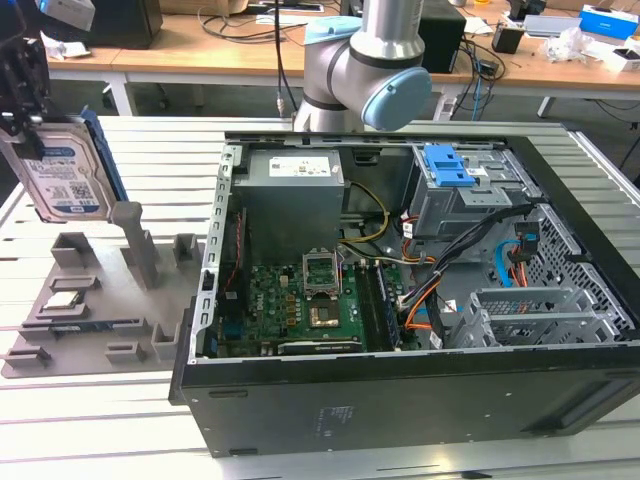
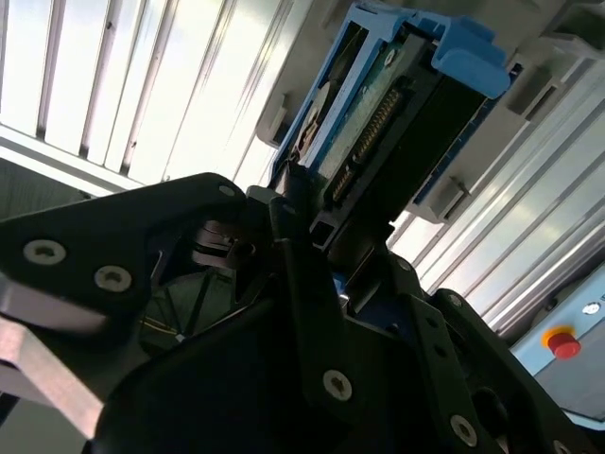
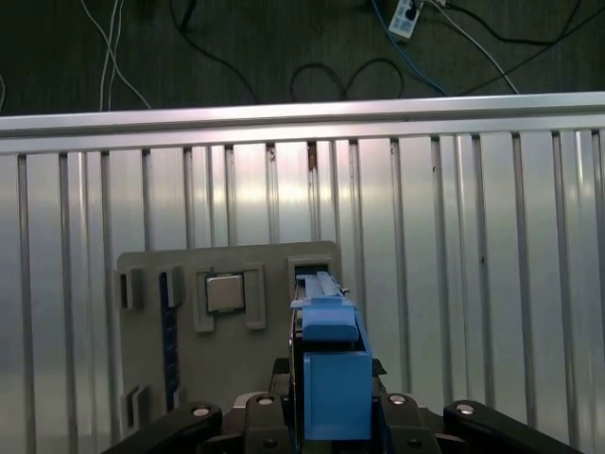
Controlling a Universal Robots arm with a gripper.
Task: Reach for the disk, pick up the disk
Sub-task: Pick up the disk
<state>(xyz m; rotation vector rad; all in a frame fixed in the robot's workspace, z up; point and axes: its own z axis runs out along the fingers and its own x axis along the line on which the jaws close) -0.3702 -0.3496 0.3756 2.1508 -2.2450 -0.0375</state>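
Claw [image 2: 317, 222] clenched on the disk [image 2: 378, 113], held near upright over the grey tray [image 1: 100, 300] on the table [image 1: 100, 420] (claw half cut off at the exterior view's left edge).

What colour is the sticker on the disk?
White and blue, on the silver disk; clearest in the exterior view.

An open black computer case [image 1: 400, 405] sits on the slatted metal table [image 1: 90, 430] beside a grey fixture tray [image 1: 100, 320].
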